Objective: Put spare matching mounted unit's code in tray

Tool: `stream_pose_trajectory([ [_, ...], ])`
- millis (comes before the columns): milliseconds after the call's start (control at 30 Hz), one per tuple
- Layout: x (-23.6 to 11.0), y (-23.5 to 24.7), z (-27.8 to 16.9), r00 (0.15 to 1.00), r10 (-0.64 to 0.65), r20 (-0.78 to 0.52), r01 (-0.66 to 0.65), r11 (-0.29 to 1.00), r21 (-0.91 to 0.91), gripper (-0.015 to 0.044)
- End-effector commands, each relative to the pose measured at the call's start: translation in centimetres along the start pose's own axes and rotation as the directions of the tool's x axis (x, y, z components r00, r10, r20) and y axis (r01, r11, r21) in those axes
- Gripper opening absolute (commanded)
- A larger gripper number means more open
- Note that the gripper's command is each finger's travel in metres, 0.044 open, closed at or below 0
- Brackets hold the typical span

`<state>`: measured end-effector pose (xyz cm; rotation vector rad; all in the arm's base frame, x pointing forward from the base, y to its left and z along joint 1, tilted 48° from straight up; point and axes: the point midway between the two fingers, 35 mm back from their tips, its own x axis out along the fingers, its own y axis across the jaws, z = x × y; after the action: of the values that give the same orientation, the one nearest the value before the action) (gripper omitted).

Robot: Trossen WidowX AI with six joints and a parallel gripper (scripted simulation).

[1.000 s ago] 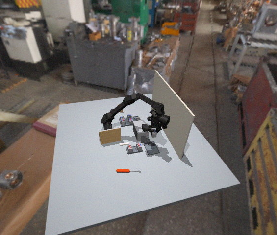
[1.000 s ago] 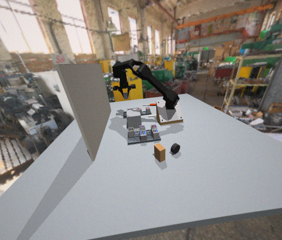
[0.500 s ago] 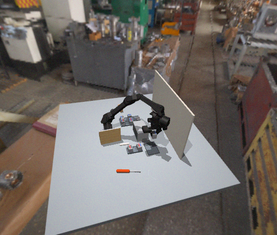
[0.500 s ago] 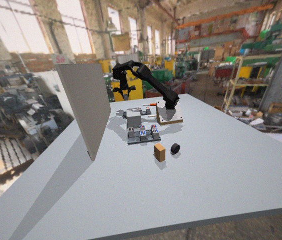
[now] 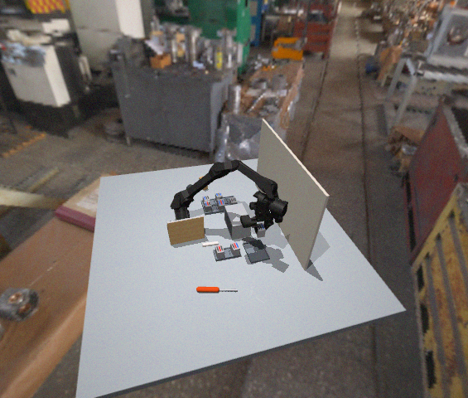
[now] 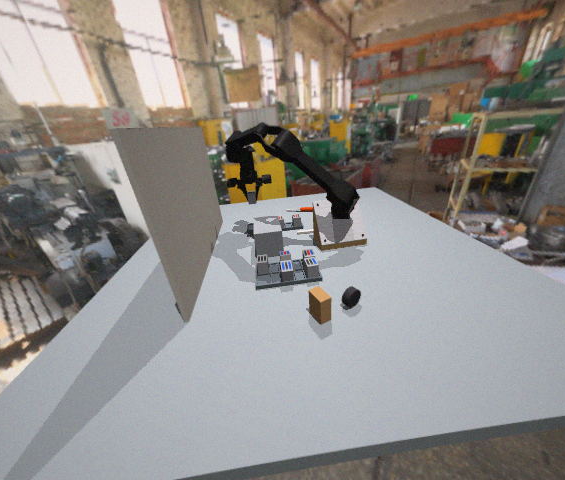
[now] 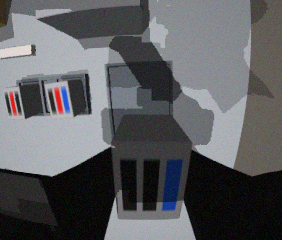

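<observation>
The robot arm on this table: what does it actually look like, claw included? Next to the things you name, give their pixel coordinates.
The arm [image 5: 254, 174] [image 6: 300, 155] is matte black all over, with slim, angular links and chunkier joints. Its gripper [image 5: 261, 225] [image 6: 251, 196] [image 7: 148, 150] is black too, with two opposing fingers. I can make out no cables or markings.

Red characters, apparently "S" and more, on a pale sign [image 6: 121, 118], the rest too blurred

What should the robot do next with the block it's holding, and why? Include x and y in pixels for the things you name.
Probably ease a little toward the flat dark tray [image 5: 256, 251] [image 7: 139, 75], then lower: the tool [image 5: 261, 225] [image 6: 252, 193] [image 7: 148, 150] grips the striped block [image 5: 261, 230] [image 6: 252, 197] [image 7: 151, 182] above the table, and the wrist view shows that tray just beyond it.
</observation>
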<state>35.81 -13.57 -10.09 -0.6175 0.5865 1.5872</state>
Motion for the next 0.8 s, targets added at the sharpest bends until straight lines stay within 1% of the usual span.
stream_pose_trajectory([
  [0, 0.5, 0.0, 0.0, 1.0, 0.0, 0.004, 0.0, 1.0, 0.007, 0.0],
  [767, 2.6, -0.2, -0.1, 1.0, 0.0, 0.004, 0.0, 1.0, 0.006, 0.0],
])
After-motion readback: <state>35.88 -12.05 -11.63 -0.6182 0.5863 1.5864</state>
